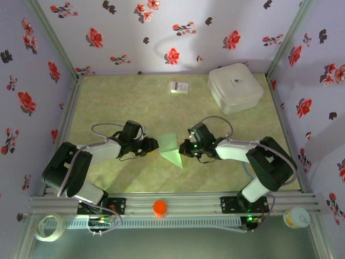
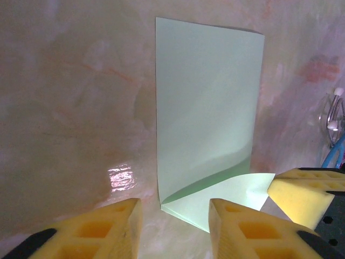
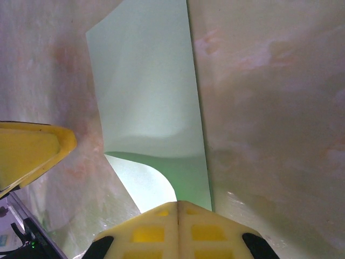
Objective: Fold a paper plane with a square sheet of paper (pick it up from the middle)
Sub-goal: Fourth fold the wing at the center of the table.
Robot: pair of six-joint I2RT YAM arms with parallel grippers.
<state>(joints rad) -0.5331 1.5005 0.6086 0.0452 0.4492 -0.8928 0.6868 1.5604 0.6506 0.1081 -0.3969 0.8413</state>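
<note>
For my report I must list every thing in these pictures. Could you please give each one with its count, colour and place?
square sheet of paper: one, pale green, partly folded, mid-table between the pincers
box: one, white, rounded, far right of the table
printed card: one, white, small, far side, left of the box
round thing: one, orange, middle of the near rail
ring: one, whitish, near left corner
round container: one, pale, near right corner
table: one, mottled light green
walls: lilac with red flowers, around the table
left pincer: one, yellow fingers, open, at the paper
right pincer: one, yellow fingers, shut on the paper's lifted corner
</note>
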